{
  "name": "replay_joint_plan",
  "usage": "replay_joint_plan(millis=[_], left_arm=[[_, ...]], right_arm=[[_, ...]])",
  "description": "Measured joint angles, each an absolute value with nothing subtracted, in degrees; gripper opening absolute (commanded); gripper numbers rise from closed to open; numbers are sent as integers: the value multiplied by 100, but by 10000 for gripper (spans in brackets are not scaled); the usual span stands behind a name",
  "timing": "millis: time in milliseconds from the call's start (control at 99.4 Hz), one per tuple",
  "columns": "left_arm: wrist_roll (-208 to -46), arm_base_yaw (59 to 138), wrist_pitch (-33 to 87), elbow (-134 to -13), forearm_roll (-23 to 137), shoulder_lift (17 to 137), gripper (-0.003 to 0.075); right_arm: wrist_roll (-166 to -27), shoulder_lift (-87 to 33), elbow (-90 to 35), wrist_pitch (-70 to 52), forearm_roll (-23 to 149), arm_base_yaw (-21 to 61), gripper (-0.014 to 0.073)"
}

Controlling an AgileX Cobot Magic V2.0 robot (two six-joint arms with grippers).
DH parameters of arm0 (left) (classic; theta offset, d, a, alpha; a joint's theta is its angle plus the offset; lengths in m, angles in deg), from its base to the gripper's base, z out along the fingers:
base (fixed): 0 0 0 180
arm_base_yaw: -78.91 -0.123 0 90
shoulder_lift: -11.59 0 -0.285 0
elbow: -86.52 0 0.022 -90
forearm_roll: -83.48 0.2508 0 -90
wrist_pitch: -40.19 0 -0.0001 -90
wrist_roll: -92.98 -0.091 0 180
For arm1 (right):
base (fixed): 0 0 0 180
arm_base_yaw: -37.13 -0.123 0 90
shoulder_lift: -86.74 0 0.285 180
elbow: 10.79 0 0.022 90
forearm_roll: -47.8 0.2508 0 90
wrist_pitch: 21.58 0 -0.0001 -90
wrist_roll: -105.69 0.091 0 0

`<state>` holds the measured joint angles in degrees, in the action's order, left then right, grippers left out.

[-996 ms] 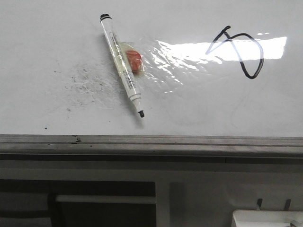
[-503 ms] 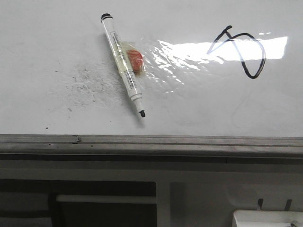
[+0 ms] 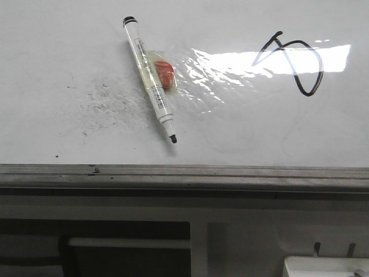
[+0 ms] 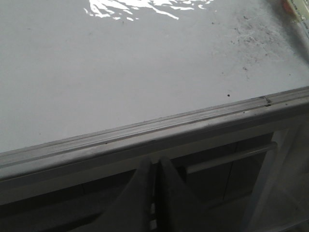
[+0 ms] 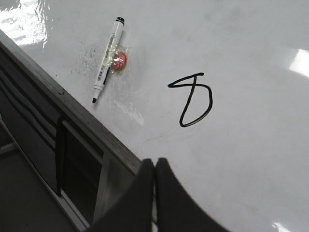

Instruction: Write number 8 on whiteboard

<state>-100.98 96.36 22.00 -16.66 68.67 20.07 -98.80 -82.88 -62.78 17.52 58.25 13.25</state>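
The whiteboard [image 3: 69, 52] lies flat, glossy, with a glare patch. A thin black looping line, the rough number 8 [image 3: 294, 60], is drawn at its right; it also shows in the right wrist view [image 5: 193, 99]. An uncapped white marker [image 3: 150, 81] with an orange piece taped to it lies loose on the board, tip toward the front rail; it also shows in the right wrist view [image 5: 107, 60]. My left gripper [image 4: 155, 162] is shut and empty below the board's front rail. My right gripper [image 5: 154, 162] is shut and empty over the board's front edge, apart from the marker.
A grey metal edge rail [image 3: 184, 176] runs along the board's front. Grey smudge specks [image 3: 106, 101] lie left of the marker. Below the rail is a white cabinet front [image 3: 242, 242] with a dark opening and a bar handle [image 3: 127, 243].
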Motion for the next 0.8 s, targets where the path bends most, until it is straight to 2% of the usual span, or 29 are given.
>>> replay_joint_plan(millis=[805], left_arm=[[-10066,9636,2145,-1666,6881,1913,-20]], right_arm=[[-9871,-8288,-6278,1752,5815,1325,-64]])
